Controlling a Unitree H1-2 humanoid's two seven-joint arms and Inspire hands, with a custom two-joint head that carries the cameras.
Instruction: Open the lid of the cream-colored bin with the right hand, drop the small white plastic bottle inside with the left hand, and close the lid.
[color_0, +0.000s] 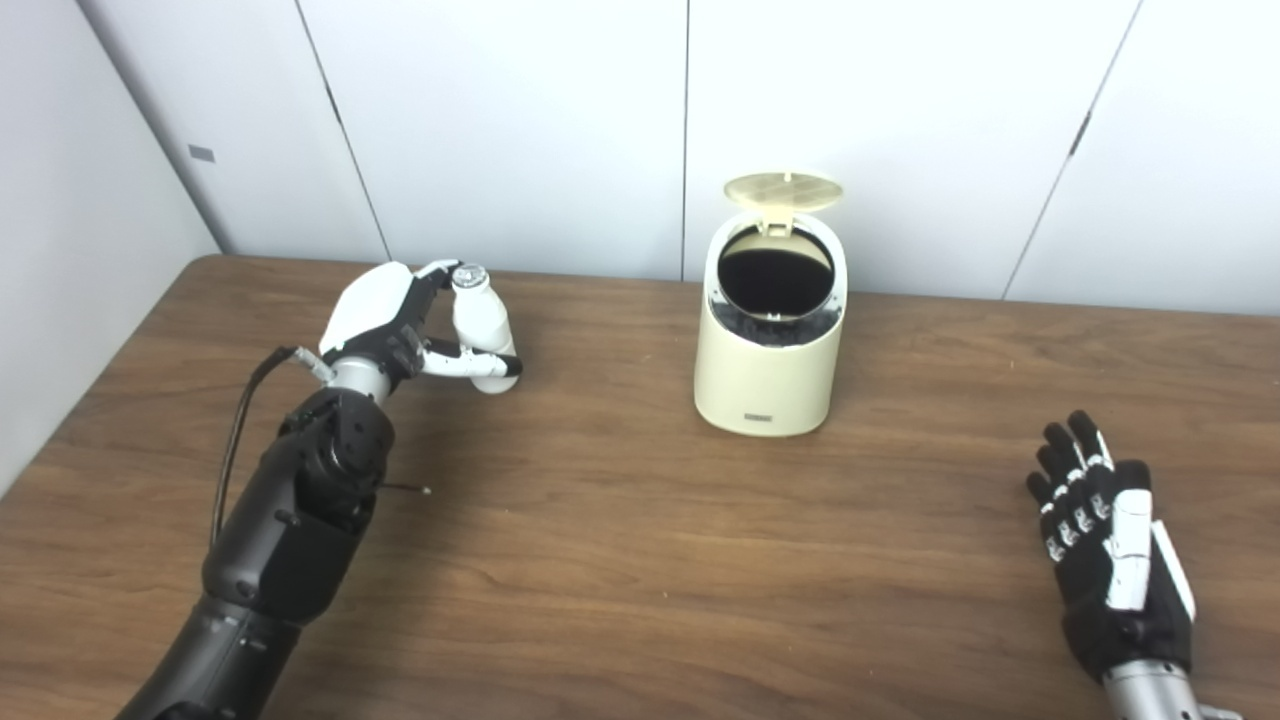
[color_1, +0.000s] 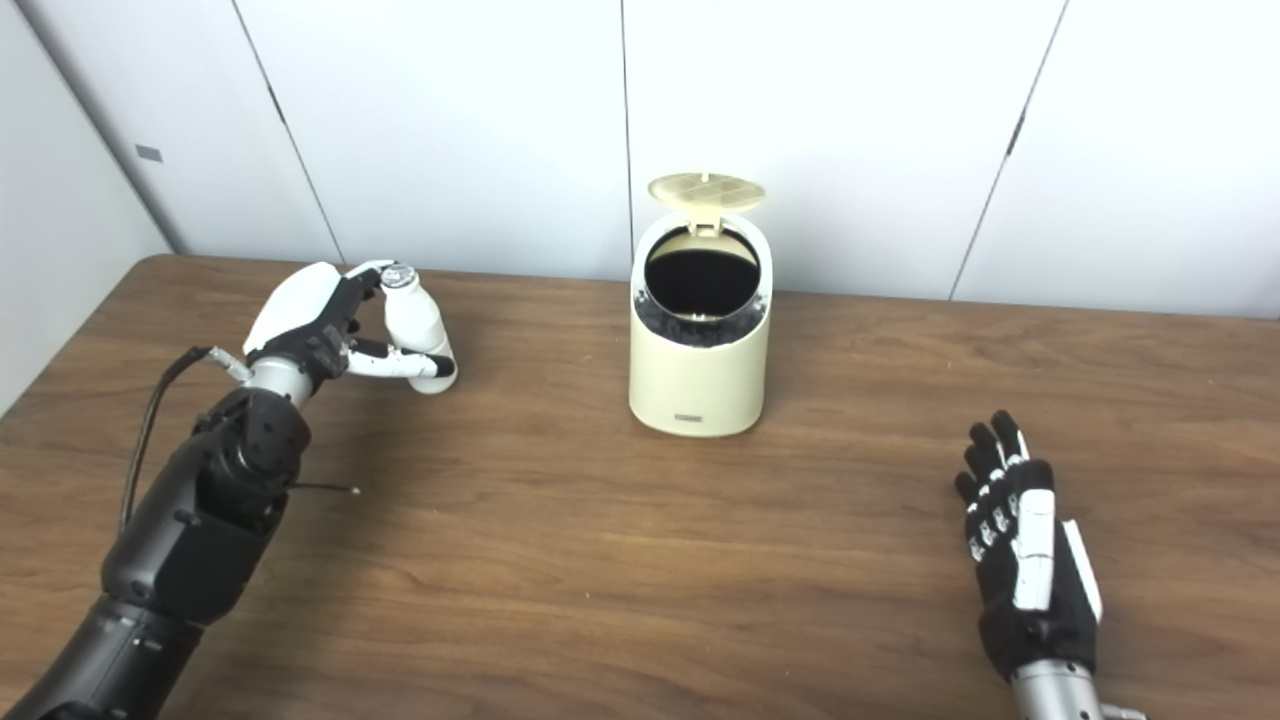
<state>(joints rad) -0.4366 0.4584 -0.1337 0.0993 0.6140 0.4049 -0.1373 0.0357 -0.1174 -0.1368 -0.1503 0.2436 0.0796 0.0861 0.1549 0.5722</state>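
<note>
Nearest the camera, the right hand (color_0: 1110, 545) is hovering over the near right of the worktop (color_0: 620, 560), fingers spread and straight, holding nothing, well apart from the bin. At the far left, the left hand (color_0: 400, 325) is closing around the small white bottle (color_0: 480, 320): its fingers are wrapping behind the bottle and its thumb is reaching across the lower front. That bottle is sitting upright with its cap on top; whether its base is touching the wood is unclear. Standing at the far middle of the worktop, to the right of the bottle, the cream bin (color_0: 768, 350) is showing its dark inside, with its round lid (color_0: 783, 192) tipping up and back toward the wall.
</note>
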